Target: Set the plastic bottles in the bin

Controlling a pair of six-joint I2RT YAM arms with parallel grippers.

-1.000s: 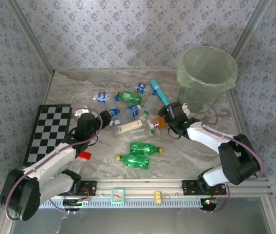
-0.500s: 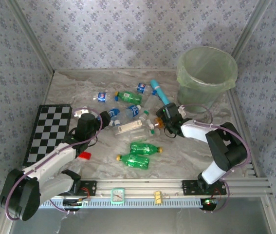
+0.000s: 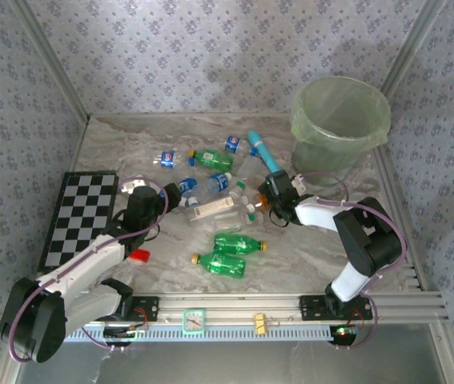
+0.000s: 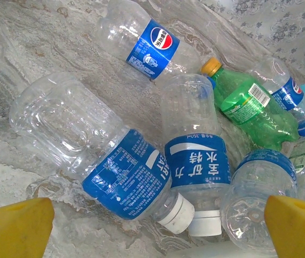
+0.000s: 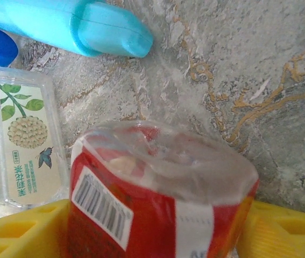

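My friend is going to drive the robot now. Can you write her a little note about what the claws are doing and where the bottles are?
Left claw: open, holding nothing, hovering over the clear blue-labelled plastic bottles lying mid-table.
Right claw: closing around the small red-labelled plastic bottle, low on the marbled table, near the teal pen-like tube.
Round pale green translucent bin: back right corner, looks empty.
Done: nothing looks binned.
Left: carry the red one to the bin, then the green yellow-capped bottles and the rest.
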